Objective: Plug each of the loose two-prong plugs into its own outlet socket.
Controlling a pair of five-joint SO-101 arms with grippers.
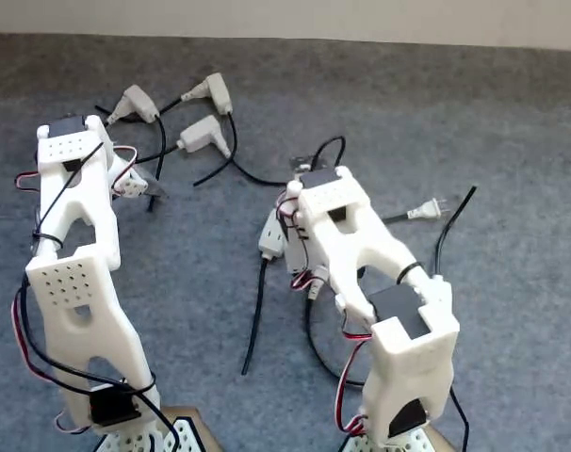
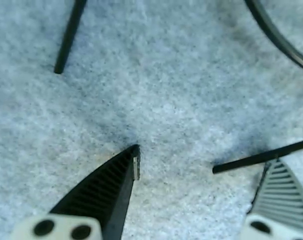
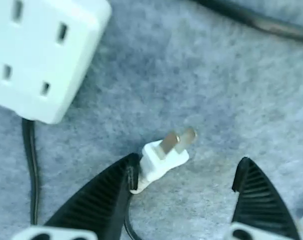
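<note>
Right hand [image 3: 189,162] wide open, empty, straddling small white two-prong plug [image 3: 161,160] mid-bench, near white plastic outlet block [image 3: 41,55]. Left hand [image 2: 206,156] open, empty. Risk: plug, off-centre against one finger, likely twists on closing.

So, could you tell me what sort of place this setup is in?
Probably a robotics lab bench or test table: a grey felt-like mat covers the surface, the left arm and right arm stand side by side, and a loose two-prong plug and outlet block lie on it.

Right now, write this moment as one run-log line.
left gripper: open, empty, over carpet | right gripper: open around plug | plug: on carpet, unplugged | outlet block: nearby, visible slots empty
</note>
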